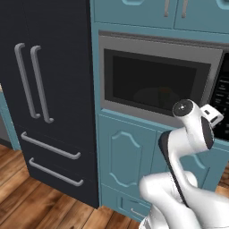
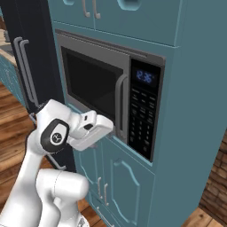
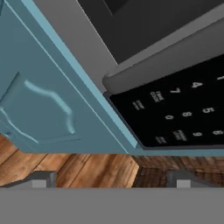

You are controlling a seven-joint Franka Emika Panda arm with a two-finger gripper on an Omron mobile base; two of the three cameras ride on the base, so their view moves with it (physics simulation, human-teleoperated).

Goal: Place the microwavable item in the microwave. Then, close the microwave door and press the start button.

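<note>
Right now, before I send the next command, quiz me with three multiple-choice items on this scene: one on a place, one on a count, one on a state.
1. The black keypad panel sits on which side of the microwave door?
A. left
B. right
C. above

2. How many tall bar handles are on the black fridge upper doors?
A. one
B. two
C. four

3. The microwave door is:
A. shut
B. wide open
C. removed

Answers: 1 B, the panel lies right of the window. 2 B, a pair stands side by side. 3 A, the door lies flush in its frame.
</note>
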